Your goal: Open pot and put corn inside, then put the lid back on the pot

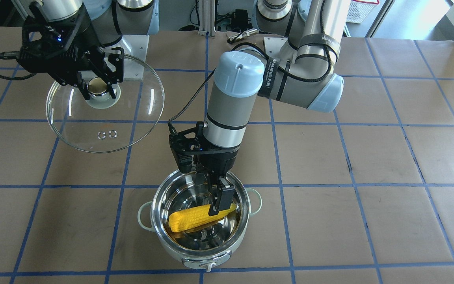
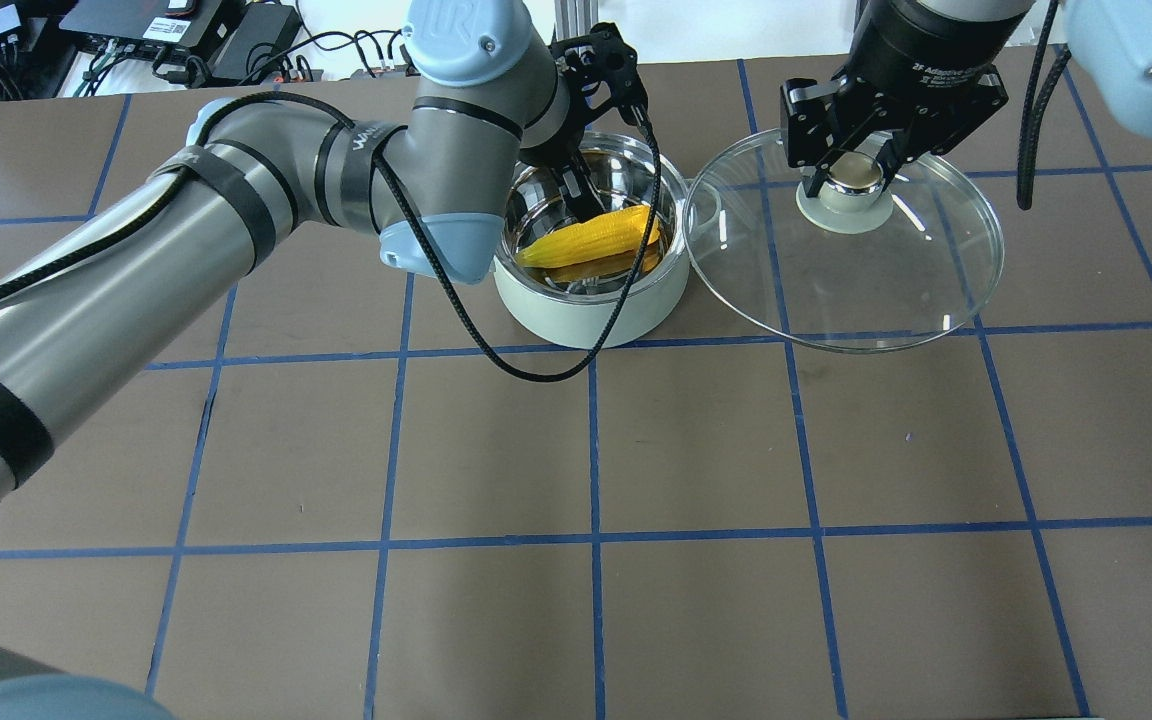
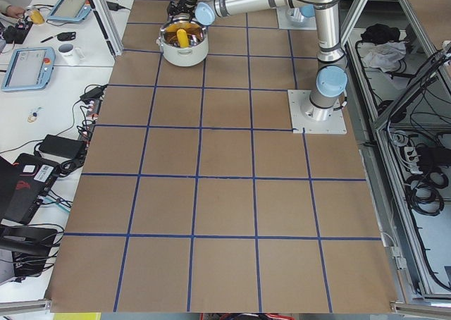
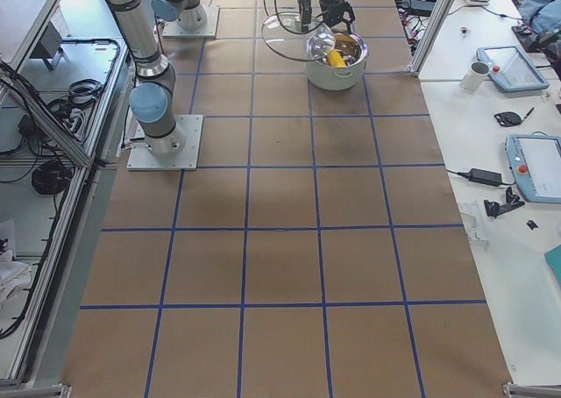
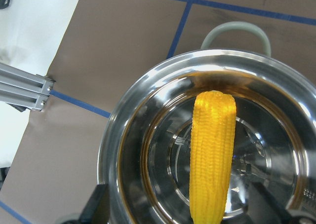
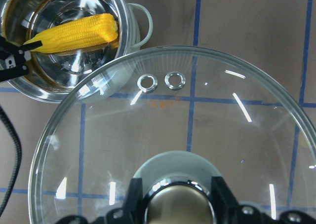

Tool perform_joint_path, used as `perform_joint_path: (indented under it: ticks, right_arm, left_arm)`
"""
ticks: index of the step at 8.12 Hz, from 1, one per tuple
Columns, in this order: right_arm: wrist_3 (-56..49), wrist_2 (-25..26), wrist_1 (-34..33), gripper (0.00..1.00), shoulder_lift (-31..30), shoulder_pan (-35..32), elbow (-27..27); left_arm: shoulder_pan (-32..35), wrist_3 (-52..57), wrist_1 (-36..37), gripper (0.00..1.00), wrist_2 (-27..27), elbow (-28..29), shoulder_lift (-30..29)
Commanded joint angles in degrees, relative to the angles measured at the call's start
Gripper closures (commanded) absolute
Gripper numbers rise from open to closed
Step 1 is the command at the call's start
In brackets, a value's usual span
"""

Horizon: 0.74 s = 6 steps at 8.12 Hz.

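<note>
The pale green pot [image 1: 195,256] stands uncovered near the table's far edge and shows in the overhead view [image 2: 586,310]. The yellow corn [image 1: 191,219] lies inside on the steel bottom [image 2: 591,238] [image 5: 212,155] [image 6: 74,32]. My left gripper [image 1: 215,197] is held above the pot [image 2: 586,205]. Its fingers stand apart above the corn's thin end, so it is open [image 5: 180,214]. My right gripper [image 1: 99,88] is shut on the knob of the clear glass lid [image 1: 105,118]. It holds the lid in the air beside the pot [image 2: 836,290] [image 6: 197,135].
The brown table carries a blue tape grid [image 2: 591,540]. The left wrist's black cable [image 2: 536,370] loops down past the pot's near side. The arm base plates [image 3: 317,112] [image 4: 162,144] sit along the table's side edge. Desks with tablets [image 4: 535,166] stand beyond the pot's edge.
</note>
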<state>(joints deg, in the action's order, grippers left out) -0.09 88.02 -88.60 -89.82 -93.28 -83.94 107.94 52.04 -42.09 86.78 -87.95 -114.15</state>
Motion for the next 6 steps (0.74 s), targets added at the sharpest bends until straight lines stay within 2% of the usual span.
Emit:
perform_joint_path:
  ticks: [1, 3, 4, 6]
  right_arm:
    - [0.35, -0.3, -2.09, 0.86, 0.35, 0.2, 0.0]
    - [2.02, -0.57, -6.65, 0.86, 3.58, 0.03, -0.09]
    - [7.94, -0.66, -10.24, 0.87, 5.52, -0.75, 0.26]
    - [18.57, 0.48, -19.98, 0.89, 12.71, -8.79, 0.88]
  left_arm:
    - [-3.68, -7.88, -8.14, 0.0, -0.55, 0.24, 6.98]
    - [-8.51, -12.73, -11.93, 0.0, -5.37, 0.24, 11.48]
    - [-11.58, -18.14, -13.09, 0.0, -5.3, 0.24, 11.93]
    - [-15.03, -27.46, -15.55, 0.0, -4.69, 0.24, 12.03]
